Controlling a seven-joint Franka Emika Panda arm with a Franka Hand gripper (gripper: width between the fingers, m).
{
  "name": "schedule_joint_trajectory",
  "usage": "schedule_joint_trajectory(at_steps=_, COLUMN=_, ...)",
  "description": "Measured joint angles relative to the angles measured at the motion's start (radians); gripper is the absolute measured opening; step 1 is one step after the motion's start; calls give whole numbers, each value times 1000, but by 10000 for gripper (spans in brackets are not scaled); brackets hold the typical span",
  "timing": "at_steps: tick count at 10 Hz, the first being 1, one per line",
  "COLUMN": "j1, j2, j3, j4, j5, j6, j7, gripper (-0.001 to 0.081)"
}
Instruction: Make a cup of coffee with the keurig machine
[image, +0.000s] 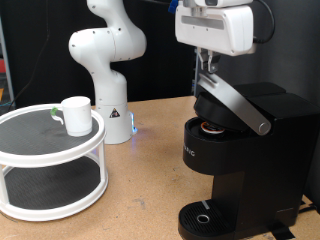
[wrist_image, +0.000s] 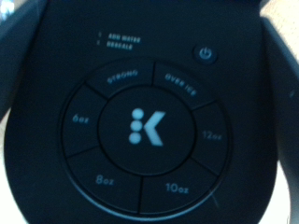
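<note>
The gripper (image: 207, 68) hovered right above the keurig machine's (image: 235, 160) raised lid, jaws' state impossible to tell; the cup (image: 76, 115) sat well away on a white stand (image: 50, 165)

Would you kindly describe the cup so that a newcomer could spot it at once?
In the exterior view, look at the round white two-tier stand at the left. The cup stands on its dark upper shelf, near the rim closest to the white robot base. It is a plain white cylindrical mug, far smaller than the black keurig machine.
</note>
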Motion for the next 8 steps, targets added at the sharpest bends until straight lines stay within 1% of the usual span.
schedule_joint_trajectory(at_steps=1, j1=-2, j2=1, j3=0, j4=-17, j5=-20, j6=6, j7=0, gripper=1)
schedule_joint_trajectory(at_steps=2, j1=-2, j2=2, j3=0, j4=-47, j5=-27, j6=17, j7=-1, gripper=1)
schedule_joint_trajectory(at_steps=6, j1=-2, j2=26, j3=1, j4=-182, j5=-40, j6=168, j7=0, gripper=1)
schedule_joint_trajectory(at_steps=7, j1=-4, j2=24, j3=0, j4=-193, j5=-44, j6=197, j7=0, gripper=1)
schedule_joint_trajectory(at_steps=8, j1=-4, j2=20, j3=1, j4=-198, j5=-44, j6=204, j7=0, gripper=1)
